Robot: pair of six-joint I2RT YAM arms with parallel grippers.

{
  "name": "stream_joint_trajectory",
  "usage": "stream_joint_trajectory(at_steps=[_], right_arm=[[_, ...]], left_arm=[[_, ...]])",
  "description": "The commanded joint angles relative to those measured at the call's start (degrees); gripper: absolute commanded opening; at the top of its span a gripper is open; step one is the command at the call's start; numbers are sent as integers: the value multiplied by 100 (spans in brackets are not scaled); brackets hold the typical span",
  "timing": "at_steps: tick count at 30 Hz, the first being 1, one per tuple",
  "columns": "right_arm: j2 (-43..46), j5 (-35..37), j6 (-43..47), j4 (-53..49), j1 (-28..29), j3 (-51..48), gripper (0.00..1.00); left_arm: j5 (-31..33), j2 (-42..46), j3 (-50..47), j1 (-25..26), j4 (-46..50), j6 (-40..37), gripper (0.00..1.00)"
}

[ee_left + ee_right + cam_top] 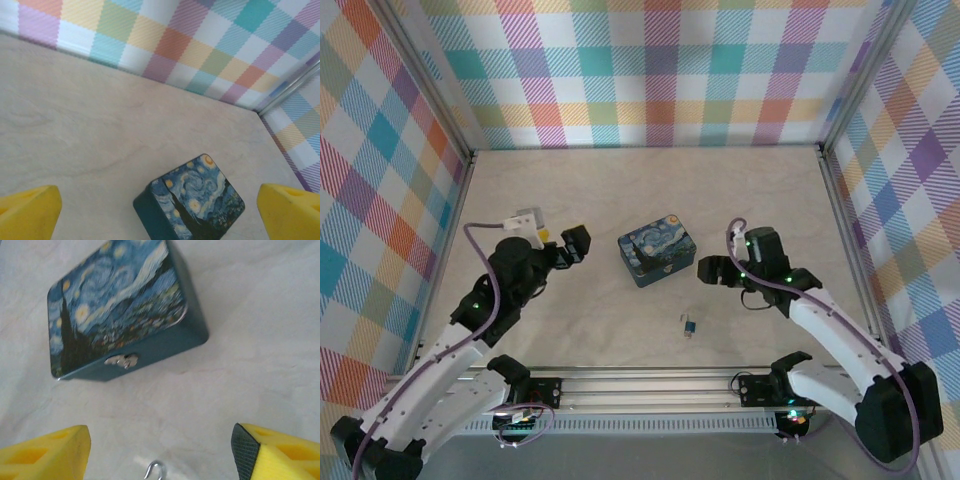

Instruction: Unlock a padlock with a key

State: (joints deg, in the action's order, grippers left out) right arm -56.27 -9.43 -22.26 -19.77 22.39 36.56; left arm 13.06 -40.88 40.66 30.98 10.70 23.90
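The padlock [690,326] is a tiny dark lock with a yellowish bit, lying on the table in front of the painted tin. In the right wrist view a silver hooked shackle [156,470] shows at the bottom edge, its body cut off. I cannot make out the key as a separate thing. My right gripper [712,270] hovers to the right of the tin, above and behind the padlock. Its yellow fingers [50,452] stand wide apart, open and with nothing between them. My left gripper [575,245] is left of the tin, open and empty, its fingers [30,212] at the frame's corners.
A blue-and-yellow night-sky tin [658,255] stands mid-table between the two grippers, its silver latch [121,360] on the side facing the right wrist camera. Plaid walls with metal rails [645,148] enclose the table. Bare table top stretches behind the tin.
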Motion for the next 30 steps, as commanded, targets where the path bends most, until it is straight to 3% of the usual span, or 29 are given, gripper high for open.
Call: stream_joint_trajectory(at_steps=[1, 11, 14, 16, 25, 30], right_arm=[[315, 490, 536, -31, -264, 124, 76], [666, 1532, 1379, 922, -981, -260, 81], [563, 1731, 1513, 1585, -1234, -619, 92], [400, 1781, 1630, 2038, -1391, -849, 100], [-548, 1532, 1745, 3749, -2022, -1447, 100], [-1139, 1330, 1762, 5189, -2220, -1787, 100]], left_arm=[[487, 235, 240, -49, 435, -461, 100], [873, 255, 268, -62, 470, -667, 100], [969, 229, 243, -66, 463, -642, 100], [1001, 177, 272, -66, 472, -628, 100], [1091, -81, 346, -74, 431, -687, 100], [1305, -215, 292, -76, 289, -669, 100]])
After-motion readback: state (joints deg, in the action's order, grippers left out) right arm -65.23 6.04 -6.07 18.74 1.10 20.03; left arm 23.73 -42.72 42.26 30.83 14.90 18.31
